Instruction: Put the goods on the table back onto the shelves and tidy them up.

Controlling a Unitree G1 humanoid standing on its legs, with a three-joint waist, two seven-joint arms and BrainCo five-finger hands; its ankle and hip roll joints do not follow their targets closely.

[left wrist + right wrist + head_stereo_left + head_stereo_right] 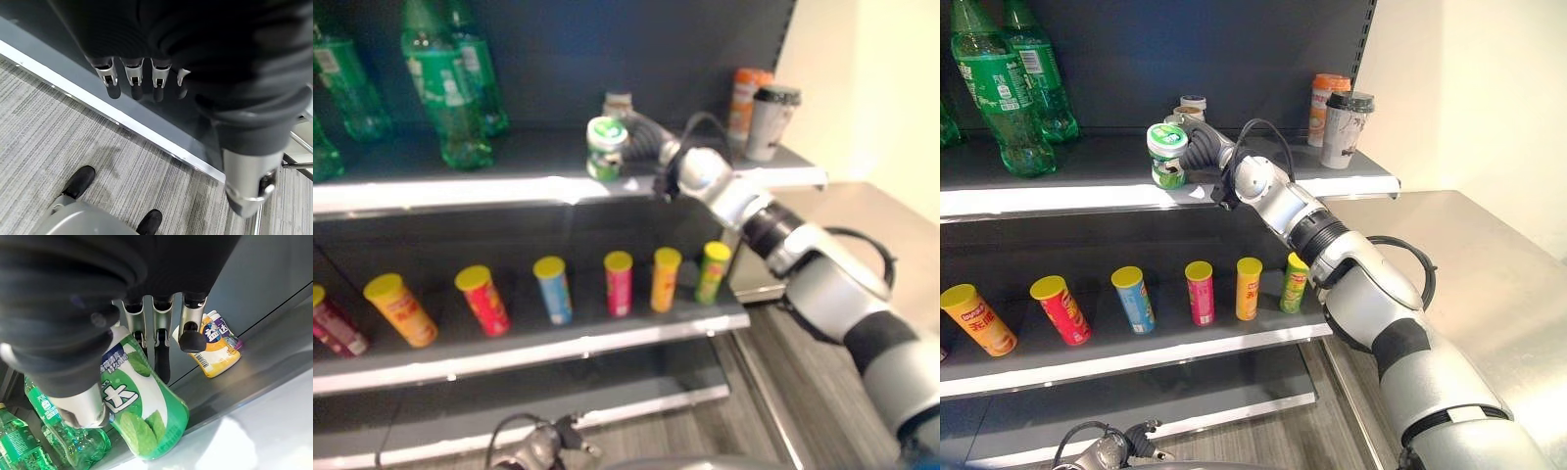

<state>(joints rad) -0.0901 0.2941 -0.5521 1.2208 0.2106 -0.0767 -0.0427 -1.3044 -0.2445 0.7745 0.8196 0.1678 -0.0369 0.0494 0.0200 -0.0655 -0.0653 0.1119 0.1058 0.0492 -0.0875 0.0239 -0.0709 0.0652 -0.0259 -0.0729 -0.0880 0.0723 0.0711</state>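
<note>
While gripped in the right hand (1201, 149), fingers and thumb curled round its body, sits tilted at the very near lip of the top shelf (1058, 191): green-and-white jar (1167, 154), the task's thing, not yet standing upright. Could go wrong in three ways, judging from this. Letting go on the tilt, so close to the edge, likely to send it toppling off the lip and down onto the tubes below. Pushing it farther in without care, likely to knock the small jars (1193, 103) just behind it, close to the fingertips (163, 369) in the right wrist view. Drawing the arm back sideways, likely to sweep the two cups standing to the far right. Better to right it first, then set it down clear of the edge. Left hand (133, 73) low by the bottom shelf, fingers straight, holding nothing. Counted: one jar in hand; at least two small jars behind it, exact number hard to tell; four green bottles (445, 93) on the top shelf's left, one only partly seen; two cups, orange-lidded (1327, 103) and dark-lidded (1346, 127); seven tubes (619, 282) leaning in a row on the middle shelf. Steel surface (1489, 284) off to the right.
</note>
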